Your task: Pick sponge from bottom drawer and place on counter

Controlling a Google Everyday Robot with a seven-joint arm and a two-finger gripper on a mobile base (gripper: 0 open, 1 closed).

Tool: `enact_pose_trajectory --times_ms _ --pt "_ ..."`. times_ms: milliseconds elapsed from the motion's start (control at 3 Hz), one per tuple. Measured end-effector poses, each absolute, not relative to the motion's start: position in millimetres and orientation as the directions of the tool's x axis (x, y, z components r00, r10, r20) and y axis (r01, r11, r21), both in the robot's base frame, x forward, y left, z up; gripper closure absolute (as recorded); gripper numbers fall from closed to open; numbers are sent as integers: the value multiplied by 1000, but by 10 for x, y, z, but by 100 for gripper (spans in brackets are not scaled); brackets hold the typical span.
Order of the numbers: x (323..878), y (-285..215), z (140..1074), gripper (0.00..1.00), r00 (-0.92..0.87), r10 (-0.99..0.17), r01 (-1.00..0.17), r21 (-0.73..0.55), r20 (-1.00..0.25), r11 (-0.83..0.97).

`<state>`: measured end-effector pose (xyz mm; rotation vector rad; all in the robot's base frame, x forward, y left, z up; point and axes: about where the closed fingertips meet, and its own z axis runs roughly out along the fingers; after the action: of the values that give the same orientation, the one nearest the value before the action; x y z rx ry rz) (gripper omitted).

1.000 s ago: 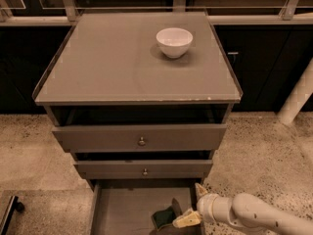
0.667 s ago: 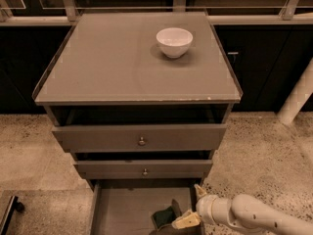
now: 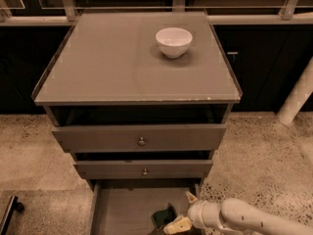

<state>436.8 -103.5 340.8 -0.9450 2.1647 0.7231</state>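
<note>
The bottom drawer [image 3: 120, 212] is pulled open at the foot of the cabinet, a grey tray with low sides. The dark green sponge [image 3: 163, 216] lies on its floor near the right side. My gripper [image 3: 176, 224] reaches in from the lower right on a white arm and sits at the sponge's right edge, low in the drawer. The counter [image 3: 112, 62] is the flat grey-brown top of the cabinet, above the drawers.
A white bowl [image 3: 173, 42] stands at the back right of the counter. Two wider grey drawers with round knobs [image 3: 141, 141] sit slightly open above the bottom drawer. Speckled stone floor lies on both sides. A pale post [image 3: 298, 97] leans at the right.
My gripper has shifted slightly left toward the sponge; the sponge and drawers have not visibly moved.
</note>
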Motion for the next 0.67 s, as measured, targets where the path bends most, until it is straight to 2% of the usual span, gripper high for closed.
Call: enact_pose_trajectory --times_ms 667 --pt "4248 -392 2660 0 -569 -403 -791 341 -717 508"
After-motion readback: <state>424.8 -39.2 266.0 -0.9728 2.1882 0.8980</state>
